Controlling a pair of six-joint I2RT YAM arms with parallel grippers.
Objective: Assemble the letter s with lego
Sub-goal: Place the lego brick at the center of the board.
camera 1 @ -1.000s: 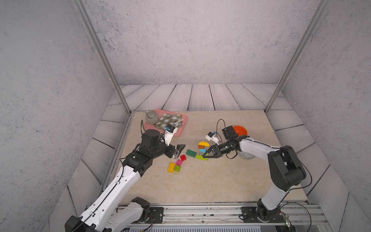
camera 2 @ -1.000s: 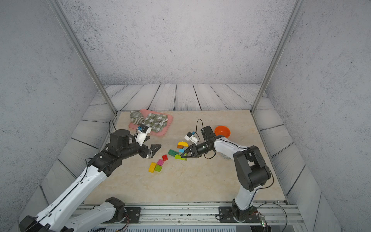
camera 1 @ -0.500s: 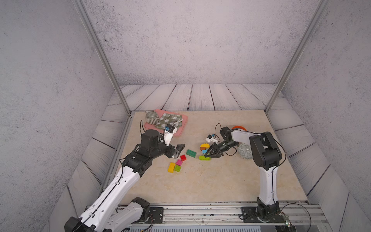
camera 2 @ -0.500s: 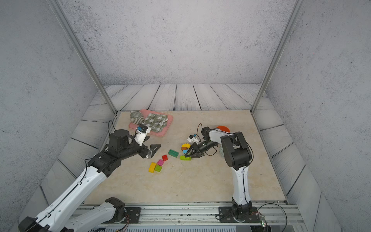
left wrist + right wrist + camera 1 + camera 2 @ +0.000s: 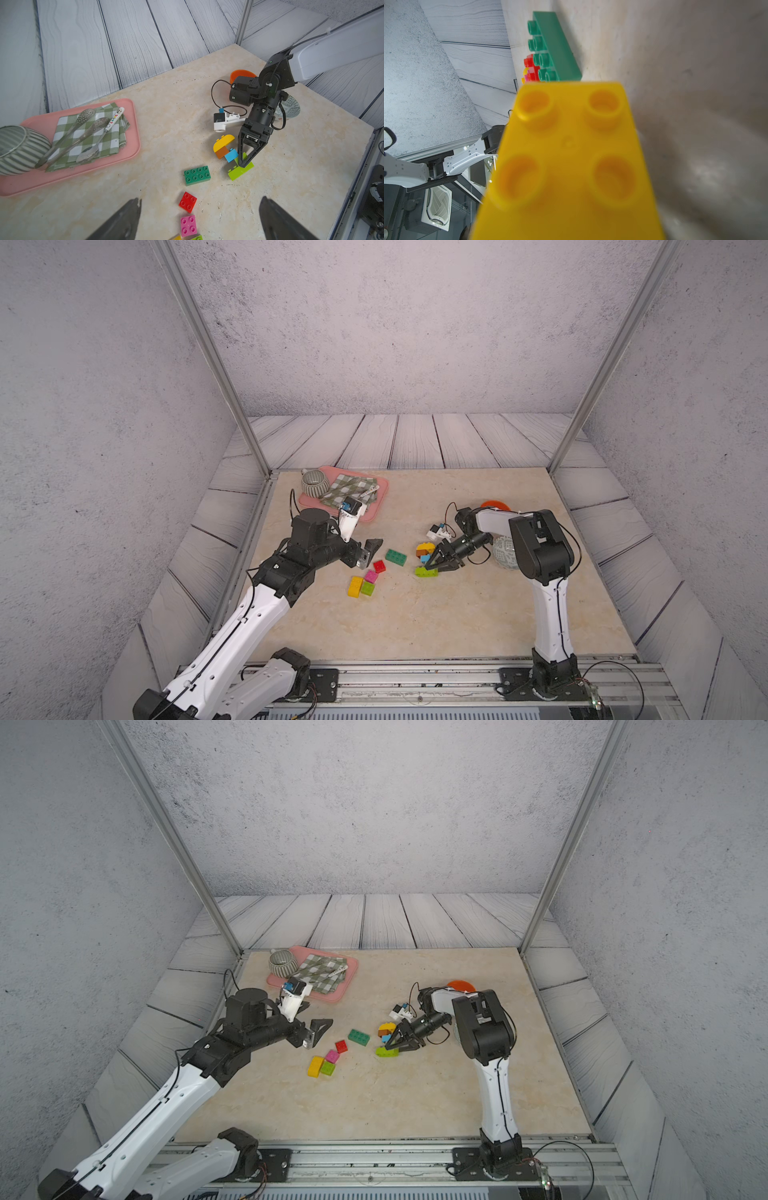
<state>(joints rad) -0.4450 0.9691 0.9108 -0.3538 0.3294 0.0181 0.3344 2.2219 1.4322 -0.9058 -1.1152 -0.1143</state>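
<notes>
Risk: my right end effector is partly open, its tips bearing on the lime green oblong plastic brick. I cannot tell whether they pinch a stud, so a sideways drag could skid that brick across the beige stone-pattern counter or scatter the small blue square brick and yellow round-topped brick just beyond it. The lime brick lies directly under those tips, at the near end of that cluster; my left end effector is released and empty, well to the left.
</notes>
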